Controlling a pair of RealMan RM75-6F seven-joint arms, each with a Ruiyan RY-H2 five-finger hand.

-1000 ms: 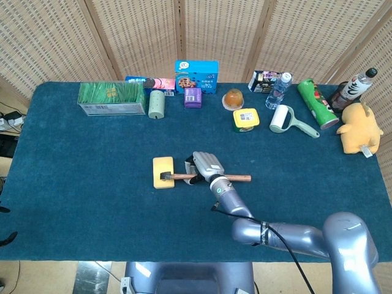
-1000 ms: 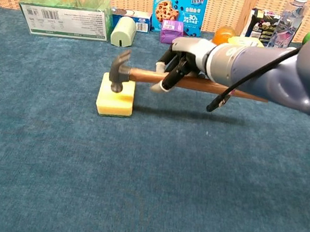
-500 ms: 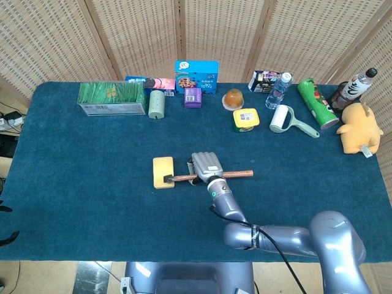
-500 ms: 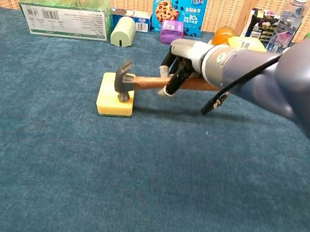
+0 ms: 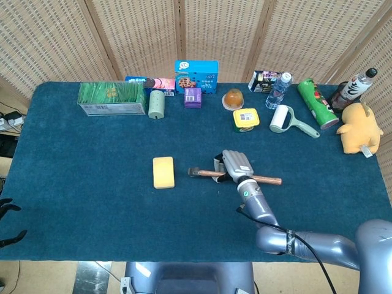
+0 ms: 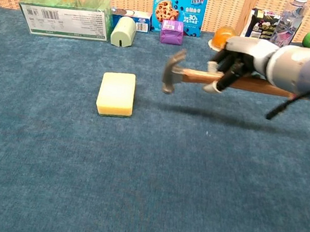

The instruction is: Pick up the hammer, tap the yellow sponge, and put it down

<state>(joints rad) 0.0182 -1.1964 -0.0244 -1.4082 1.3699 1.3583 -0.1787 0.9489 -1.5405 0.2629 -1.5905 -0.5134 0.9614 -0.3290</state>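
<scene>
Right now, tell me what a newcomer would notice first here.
The right hand gripping a wooden-handled hammer above the blue table, mid-scene. Left of the hammer head, apart from it, the yellow sponge lies flat. A row of boxes and bottles lines the far edge.

From my station I see a table (image 5: 73,184) covered in deep blue-teal cloth with a slightly fuzzy, carpet-like nap; it fills nearly the whole chest view. Behind it stands a folding screen (image 5: 141,37) of woven tan wicker panels set in wooden frames, the panels angled against each other so the slats run in different directions. The light is even and soft, with only faint shadows on the cloth. Off the table's left edge I can make out a strip of pale floor with some dark cables (image 5: 9,119) lying on it. Below the near edge, more light-coloured floor (image 5: 92,278) shows.
</scene>
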